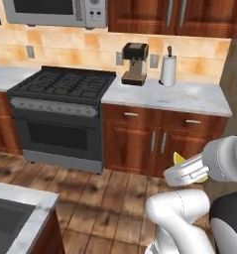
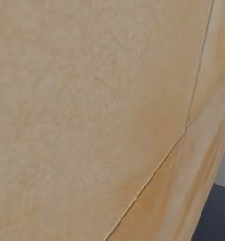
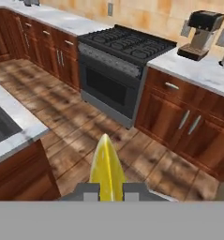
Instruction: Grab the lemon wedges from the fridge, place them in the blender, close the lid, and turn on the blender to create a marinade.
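My gripper [image 3: 107, 191] is shut on a bright yellow lemon wedge [image 3: 106, 168], which stands up between the two dark fingertips [image 3: 90, 190] in the hand view. In the left base view the same lemon wedge [image 1: 178, 158] peeks out at the end of the white hand, and the gripper [image 1: 182, 166] hangs above the wooden floor in front of the lower cabinets. The fridge, the blender and the lid are out of view.
A black stove [image 1: 60, 94] stands at the back left, with a microwave [image 1: 55, 12] above it. A coffee machine [image 1: 135, 63] and a paper towel roll [image 1: 168, 69] sit on the marble counter [image 1: 189, 96]. An island counter [image 1: 21, 208] is near left. A tan panel [image 2: 85, 117] is close in the right base view.
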Tool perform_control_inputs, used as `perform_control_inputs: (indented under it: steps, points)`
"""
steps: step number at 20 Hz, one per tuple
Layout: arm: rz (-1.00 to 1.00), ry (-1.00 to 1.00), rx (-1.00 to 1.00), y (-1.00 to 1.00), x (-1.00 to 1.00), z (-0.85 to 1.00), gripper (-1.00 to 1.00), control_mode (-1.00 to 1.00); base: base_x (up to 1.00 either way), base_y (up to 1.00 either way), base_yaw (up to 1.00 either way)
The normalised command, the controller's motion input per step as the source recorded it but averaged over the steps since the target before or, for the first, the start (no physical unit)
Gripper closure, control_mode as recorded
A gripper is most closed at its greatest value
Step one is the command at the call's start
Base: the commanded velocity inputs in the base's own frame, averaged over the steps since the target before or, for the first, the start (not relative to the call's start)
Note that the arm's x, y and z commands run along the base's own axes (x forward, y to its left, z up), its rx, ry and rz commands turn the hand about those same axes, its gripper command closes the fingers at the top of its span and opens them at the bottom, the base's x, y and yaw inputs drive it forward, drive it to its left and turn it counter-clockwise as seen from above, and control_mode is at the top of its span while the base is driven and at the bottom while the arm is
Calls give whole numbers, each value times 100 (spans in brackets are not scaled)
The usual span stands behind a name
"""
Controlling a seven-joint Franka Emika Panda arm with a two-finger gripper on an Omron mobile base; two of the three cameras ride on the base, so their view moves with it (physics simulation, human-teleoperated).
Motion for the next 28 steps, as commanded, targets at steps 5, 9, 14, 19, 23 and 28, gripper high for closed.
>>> perform_control_inputs:
  steps: [5, 9, 14, 19, 23, 28]
  points:
    - [0, 0, 0, 0, 0, 0, 100, 100, 100, -35, 58]
    - [0, 0, 0, 0, 0, 0, 100, 100, 100, -55, 48]
    - [0, 0, 0, 0, 0, 0, 100, 100, 100, -23, 50]
    - [0, 0, 0, 0, 0, 0, 100, 100, 100, -26, 51]
    - [0, 0, 0, 0, 0, 0, 100, 100, 100, -14, 45]
    - [0, 0, 0, 0, 0, 0, 100, 100, 100, -5, 46]
